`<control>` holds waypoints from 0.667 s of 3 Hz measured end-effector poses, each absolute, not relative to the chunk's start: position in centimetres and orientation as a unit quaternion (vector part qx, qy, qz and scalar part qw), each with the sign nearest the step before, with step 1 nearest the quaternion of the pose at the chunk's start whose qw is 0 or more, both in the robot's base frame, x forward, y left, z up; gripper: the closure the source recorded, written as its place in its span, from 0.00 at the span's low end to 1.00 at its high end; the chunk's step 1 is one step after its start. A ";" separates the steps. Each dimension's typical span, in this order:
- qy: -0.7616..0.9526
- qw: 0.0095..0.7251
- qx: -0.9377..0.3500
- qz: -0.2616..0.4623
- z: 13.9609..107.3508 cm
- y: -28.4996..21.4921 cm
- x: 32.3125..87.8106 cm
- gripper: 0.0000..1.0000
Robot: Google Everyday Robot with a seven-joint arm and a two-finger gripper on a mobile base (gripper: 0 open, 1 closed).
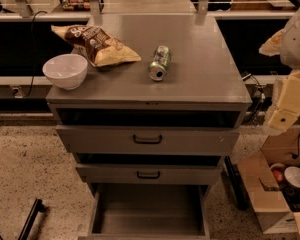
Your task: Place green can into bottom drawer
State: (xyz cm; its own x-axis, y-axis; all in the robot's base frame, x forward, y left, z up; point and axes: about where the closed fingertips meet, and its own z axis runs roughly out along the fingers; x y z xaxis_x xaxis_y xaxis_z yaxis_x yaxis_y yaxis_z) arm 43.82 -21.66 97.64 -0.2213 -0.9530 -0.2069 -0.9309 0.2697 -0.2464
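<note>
The green can (pixel 159 63) lies on its side on the grey cabinet top (pixel 205 79), right of the middle, with its silver end facing the front. The bottom drawer (pixel 147 209) is pulled out at the foot of the cabinet, and its plain grey inside holds nothing. My arm and gripper (pixel 280 120) hang at the right edge of the view, beside the cabinet's right front corner. They are well to the right of the can and apart from it, and nothing shows in the gripper.
A white bowl (pixel 65 70) and a brown chip bag (pixel 96 45) sit on the left of the cabinet top. Two upper drawers with black handles (pixel 147 139) are slightly ajar. An open cardboard box (pixel 262 194) stands on the floor at right. A black bar (pixel 30 219) lies at the lower left.
</note>
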 end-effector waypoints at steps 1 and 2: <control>0.781 0.159 -0.603 -0.035 97.6 -21.7 43.8 0.00; 0.752 0.117 -0.648 -0.035 97.1 -21.3 44.0 0.00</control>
State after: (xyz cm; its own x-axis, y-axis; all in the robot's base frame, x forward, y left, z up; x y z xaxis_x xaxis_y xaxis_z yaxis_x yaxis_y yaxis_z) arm 43.99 -21.31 97.06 -0.1328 -0.9824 -0.1310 -0.9660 0.1579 -0.2048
